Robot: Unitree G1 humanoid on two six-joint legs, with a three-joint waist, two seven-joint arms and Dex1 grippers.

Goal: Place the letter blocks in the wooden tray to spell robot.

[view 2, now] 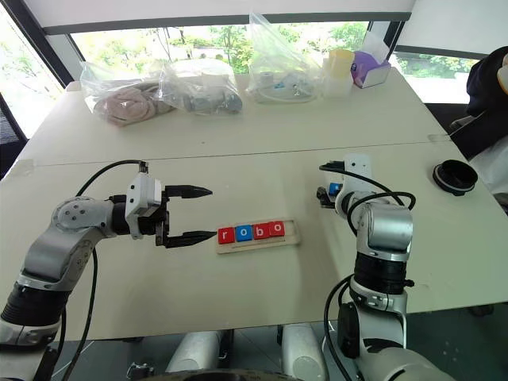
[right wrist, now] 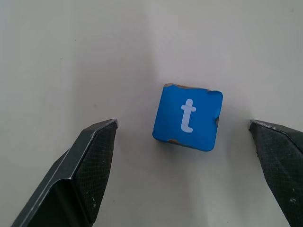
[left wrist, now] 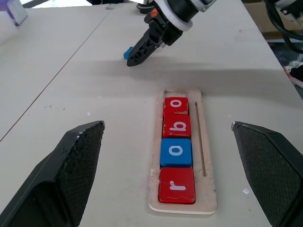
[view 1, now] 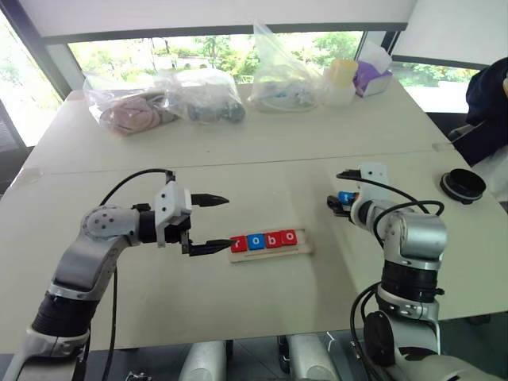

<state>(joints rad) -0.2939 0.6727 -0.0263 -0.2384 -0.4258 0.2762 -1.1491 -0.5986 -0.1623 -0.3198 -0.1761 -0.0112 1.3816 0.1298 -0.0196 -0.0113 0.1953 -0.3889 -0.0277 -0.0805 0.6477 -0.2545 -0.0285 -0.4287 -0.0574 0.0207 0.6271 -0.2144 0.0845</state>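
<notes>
Wooden tray (left wrist: 208, 179), long and shallow, lying on the table (view 1: 262, 151) near centre. Holds four letter blocks in a row, touching: red r (left wrist: 176, 185), blue o (left wrist: 176, 152), red b (left wrist: 176, 126), red o (left wrist: 175, 105). Bare wood left in the slot past the last o.

Fifth block, blue t (right wrist: 188, 117), lying flat on the table outside the tray, letter up, paint chipped at edges and corners; at about 2 o'clock from the tray in the head views.

Right gripper (right wrist: 184, 161) released, fingers spread wide either side of the t block, touching nothing.

Left gripper (view 1: 210, 225) released, fingers wide apart, empty, just beside the tray's r end at 9 o'clock.

Far edge of table, 12 o'clock: clear plastic bags (view 1: 198, 95) with contents that cannot be made out, a purple tissue box (view 1: 371, 78). Black round lid (view 1: 463, 186) at 3 o'clock.
</notes>
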